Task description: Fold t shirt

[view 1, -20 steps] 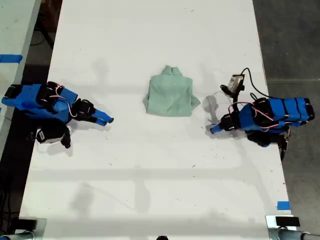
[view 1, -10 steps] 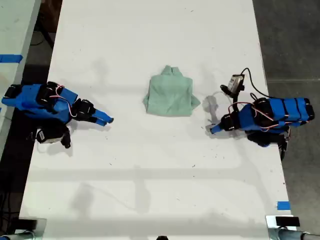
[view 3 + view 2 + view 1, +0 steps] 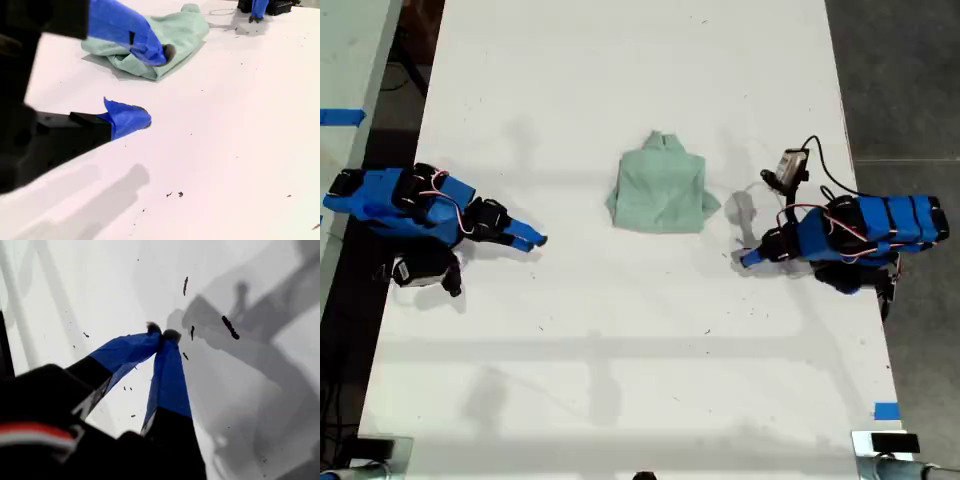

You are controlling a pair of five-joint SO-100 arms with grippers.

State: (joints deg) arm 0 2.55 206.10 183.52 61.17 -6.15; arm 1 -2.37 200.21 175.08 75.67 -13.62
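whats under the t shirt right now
The t shirt lies folded in layers on the bare white table, with neither gripper touching it. Only table shows around its edges. Anything between or beneath the folded layers is covered and cannot be seen.

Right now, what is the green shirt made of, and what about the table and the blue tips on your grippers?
The t shirt looks like soft, matte cloth: it wrinkles and slumps in folds. The table seems a hard, smooth white board, maybe laminate, with dark specks and a faint sheen. The fingertips of my second gripper seem wrapped in blue tape, creased at the edges; I can't be sure.
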